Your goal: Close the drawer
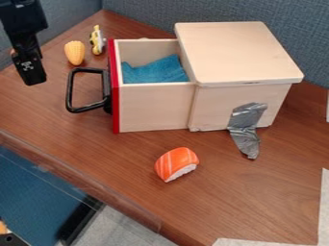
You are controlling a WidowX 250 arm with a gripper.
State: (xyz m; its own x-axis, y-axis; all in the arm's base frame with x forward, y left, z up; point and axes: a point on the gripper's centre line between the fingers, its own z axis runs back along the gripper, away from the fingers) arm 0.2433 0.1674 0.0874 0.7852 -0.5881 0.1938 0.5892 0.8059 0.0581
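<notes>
- Brown wood grain runs right across the tabletop (96,144), with grey-blue fabric partitions (145,14) standing up behind it, and we're looking down on it all at a slant!
- Centre stage, the pale wooden box (237,55), and its drawer (154,108) is out, jutting toward the left with its open top showing.
- Bright red on the drawer front (116,105), and from it a big black loop handle (69,91) sticks out to the left.
- Tucked inside the drawer, a crumpled blue cloth (154,71).
- Upper left, there's the black gripper (34,79), hanging over the table, to the left of the handle and apart from it; open or closed, I can't tell from this angle.
- Up behind the handle, a yellow toy corn cob (74,53), and just beside it a small yellow-and-white toy (97,41).
- Out in front of the box, an orange-and-white toy sushi piece (177,163) sits on the wood.
- Silver tape (246,125) clings to the box's near side and trails down onto the tabletop!
</notes>
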